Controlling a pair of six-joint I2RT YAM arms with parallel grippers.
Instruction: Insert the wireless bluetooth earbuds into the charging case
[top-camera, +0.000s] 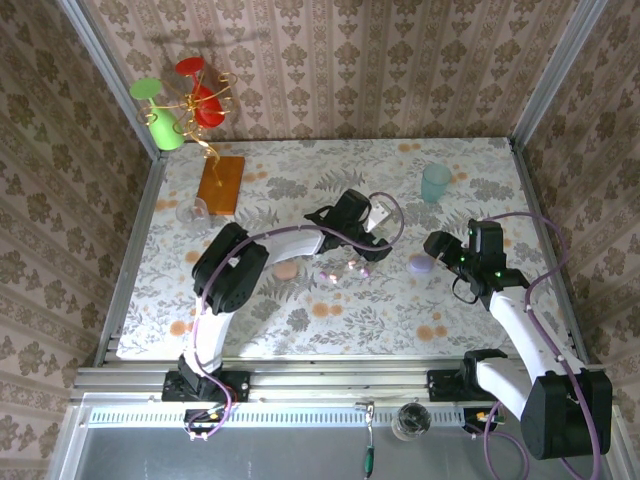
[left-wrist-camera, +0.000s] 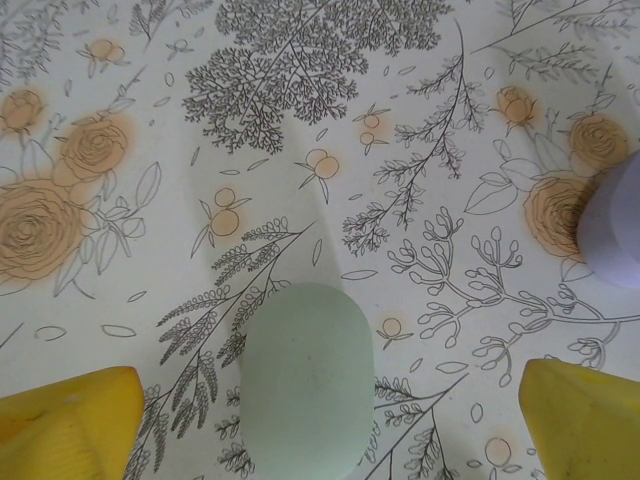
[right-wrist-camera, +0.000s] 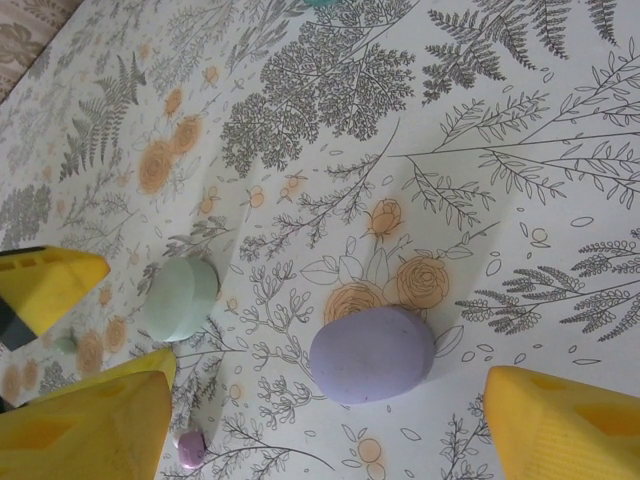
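Top view: both arms are working the middle of the worktop (top-camera: 330, 335). The left jaws are hanging over the little cluster there, and the right jaws are sitting just beside the lilac case (top-camera: 420, 264). A pink earbud (top-camera: 328, 277) is lying loose near a pinkish case (top-camera: 287, 270).

Left wrist: the left jaws are gaping wide and gripping nothing, with the yellow fingertips (left-wrist-camera: 70, 420) straddling the mint case (left-wrist-camera: 308, 385) and not touching it. The case looks shut to me.

Right wrist: the right jaws are also spread wide and empty. The lilac case (right-wrist-camera: 372, 353) is lying between them, closer to the right finger. A tiny pinkish-lilac bud (right-wrist-camera: 190, 448) is sitting right by the other finger, with the mint case (right-wrist-camera: 180, 298) further off.

My take is that it's lining up to grab a case. If so, I'd be centring over the pebble first, then closing slowly across its narrow sides, since rounded cases like these look likely to squirt out sideways. I'd also be watching that loose bud, because one nudge from a finger could send it rolling. The two arms are crowding each other too, so I'd be moving one at a time.
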